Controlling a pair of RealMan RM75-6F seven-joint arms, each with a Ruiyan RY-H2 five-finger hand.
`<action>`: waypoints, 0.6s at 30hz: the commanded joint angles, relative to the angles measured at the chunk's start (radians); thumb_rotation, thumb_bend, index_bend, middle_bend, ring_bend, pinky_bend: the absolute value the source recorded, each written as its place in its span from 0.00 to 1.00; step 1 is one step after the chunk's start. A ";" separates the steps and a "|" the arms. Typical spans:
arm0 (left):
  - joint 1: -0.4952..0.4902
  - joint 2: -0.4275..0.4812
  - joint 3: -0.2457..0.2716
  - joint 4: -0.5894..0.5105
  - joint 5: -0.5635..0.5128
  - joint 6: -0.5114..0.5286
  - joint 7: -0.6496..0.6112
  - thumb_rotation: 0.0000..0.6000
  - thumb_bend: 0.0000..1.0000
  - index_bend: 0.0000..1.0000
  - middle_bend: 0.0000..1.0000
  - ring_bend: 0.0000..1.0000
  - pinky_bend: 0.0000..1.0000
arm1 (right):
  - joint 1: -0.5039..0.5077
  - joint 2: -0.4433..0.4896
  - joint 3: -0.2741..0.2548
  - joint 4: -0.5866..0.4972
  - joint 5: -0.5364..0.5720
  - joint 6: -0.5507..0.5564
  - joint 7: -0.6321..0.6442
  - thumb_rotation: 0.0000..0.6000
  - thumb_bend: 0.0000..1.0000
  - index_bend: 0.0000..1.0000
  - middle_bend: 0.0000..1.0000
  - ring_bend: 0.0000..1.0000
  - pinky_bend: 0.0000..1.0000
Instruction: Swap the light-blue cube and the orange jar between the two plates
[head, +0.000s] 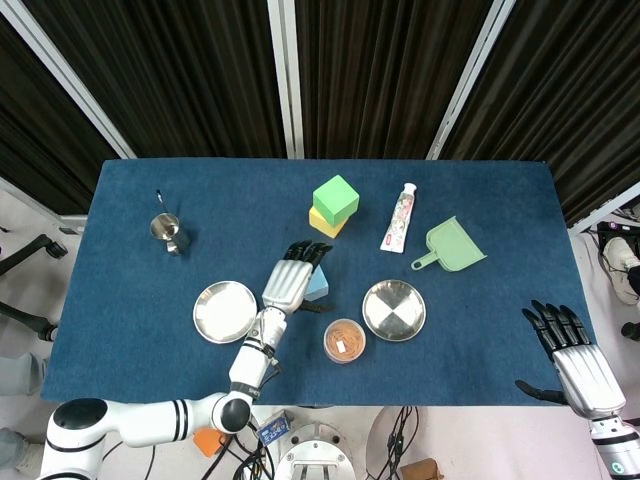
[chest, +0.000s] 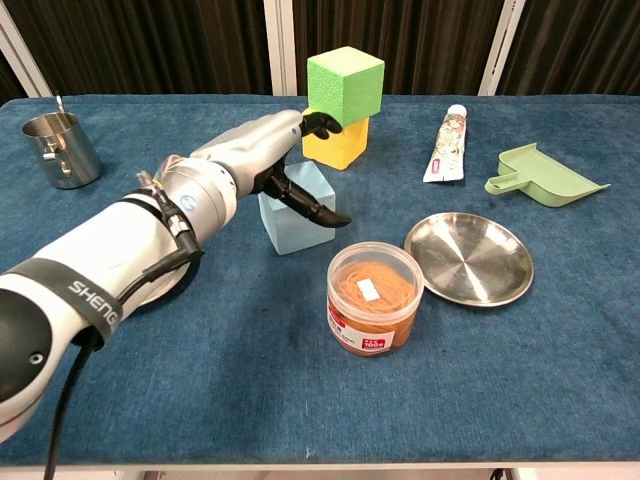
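Note:
The light-blue cube (head: 318, 286) (chest: 294, 217) sits on the table between the two steel plates, on neither one. My left hand (head: 290, 279) (chest: 262, 158) lies over its top and left side. Its fingers stretch past the cube towards the yellow block and its thumb (chest: 312, 208) crosses the cube's front face. Upright on the cloth stands the orange jar (head: 344, 341) (chest: 372, 298), just left of the right plate (head: 394, 310) (chest: 470, 259). The left plate (head: 225, 311) holds nothing. My right hand (head: 568, 348) hangs open off the table's near right corner.
A green cube (head: 336, 199) (chest: 345, 85) is stacked on a yellow one (head: 322, 223) (chest: 336, 142) behind the light-blue cube. A tube (head: 400, 217) (chest: 446, 146) and a green dustpan (head: 452, 246) (chest: 545, 175) lie at the right. A steel cup (head: 167, 231) (chest: 60, 150) stands far left.

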 joint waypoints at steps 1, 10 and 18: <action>-0.019 -0.012 -0.008 0.018 -0.071 0.014 0.057 0.99 0.04 0.17 0.16 0.16 0.23 | -0.003 0.002 -0.001 0.000 -0.006 0.005 0.003 0.87 0.20 0.00 0.00 0.00 0.00; -0.029 0.002 -0.009 -0.005 -0.133 0.097 0.115 1.00 0.29 0.43 0.51 0.53 0.65 | -0.012 0.005 -0.004 0.004 -0.022 0.019 0.010 0.87 0.20 0.00 0.00 0.00 0.00; 0.055 0.153 0.076 -0.237 -0.007 0.230 0.112 1.00 0.49 0.54 0.62 0.62 0.74 | -0.012 0.002 -0.005 0.003 -0.024 0.006 -0.003 0.87 0.20 0.00 0.00 0.00 0.00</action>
